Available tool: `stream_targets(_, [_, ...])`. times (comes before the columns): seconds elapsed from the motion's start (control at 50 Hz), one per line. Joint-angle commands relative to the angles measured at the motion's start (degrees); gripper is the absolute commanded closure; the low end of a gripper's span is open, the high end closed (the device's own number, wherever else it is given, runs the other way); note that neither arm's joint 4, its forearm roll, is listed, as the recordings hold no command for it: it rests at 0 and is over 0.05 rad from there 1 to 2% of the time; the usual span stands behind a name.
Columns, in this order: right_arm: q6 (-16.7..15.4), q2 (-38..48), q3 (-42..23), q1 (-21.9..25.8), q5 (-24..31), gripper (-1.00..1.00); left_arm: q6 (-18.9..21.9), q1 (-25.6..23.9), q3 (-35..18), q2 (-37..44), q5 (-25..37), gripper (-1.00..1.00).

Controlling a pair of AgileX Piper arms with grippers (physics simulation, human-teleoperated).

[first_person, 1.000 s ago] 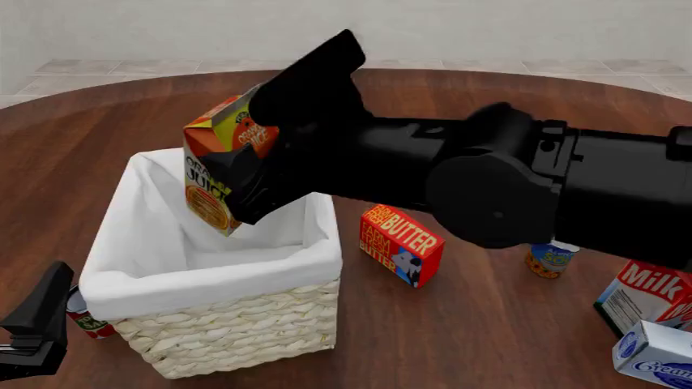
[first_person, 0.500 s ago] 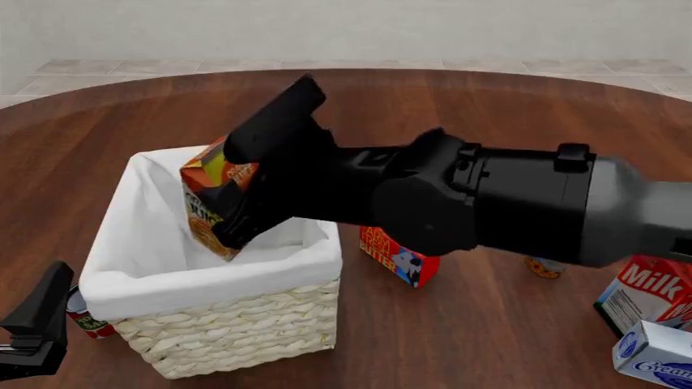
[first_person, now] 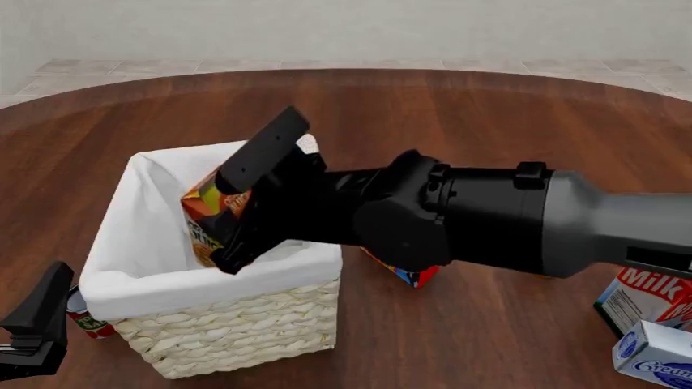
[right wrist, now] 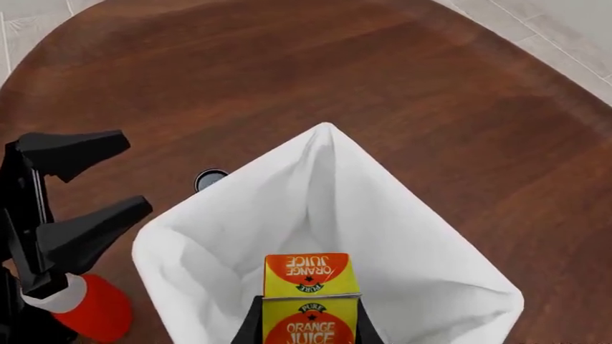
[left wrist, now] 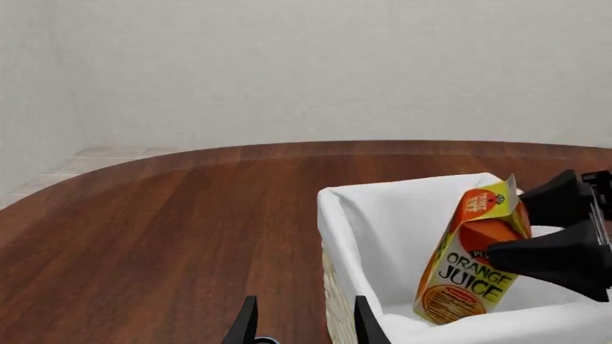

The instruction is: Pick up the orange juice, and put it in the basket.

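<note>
The left gripper (first_person: 38,324) waits idle at the tabletop's near left edge, jaws apart. The right gripper (first_person: 232,219), jaws clamped on the orange juice (first_person: 206,215), holds it inside the basket (first_person: 232,324); I judge only release remains.

Right arm (first_person: 508,219): matte black rounded joint housings, grey cylindrical forearm section, small black lugs on top. Right hand (first_person: 232,231): black, flat angular fingers. Left hand (first_person: 38,324): black, wedge-shaped tapering fingers (right wrist: 72,150), no markings visible.
</note>
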Motion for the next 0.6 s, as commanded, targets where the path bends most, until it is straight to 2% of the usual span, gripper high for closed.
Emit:
stream_targets(0.02, [0.92,0.72,-0.55,-0.02,0.16,1.0,0.0,0.0,0.0,0.01,0.0,-1.0])
stream_targets(0.06, [0.78,0.79,-0.6,-0.08,0.17,1.0,0.01,0.01,0.0,0.0,0.0,-1.0])
stream_targets(0.08, [0.59,0.93,-0.77,-0.32,0.11,-1.0,-0.01,0.01,0.0,0.0,0.0,-1.0])
stream_targets(0.6, [0.75,-0.31,-0.57,-0.34,-0.3,-1.0,-0.01,0.01,0.0,0.02,0.0,-1.0])
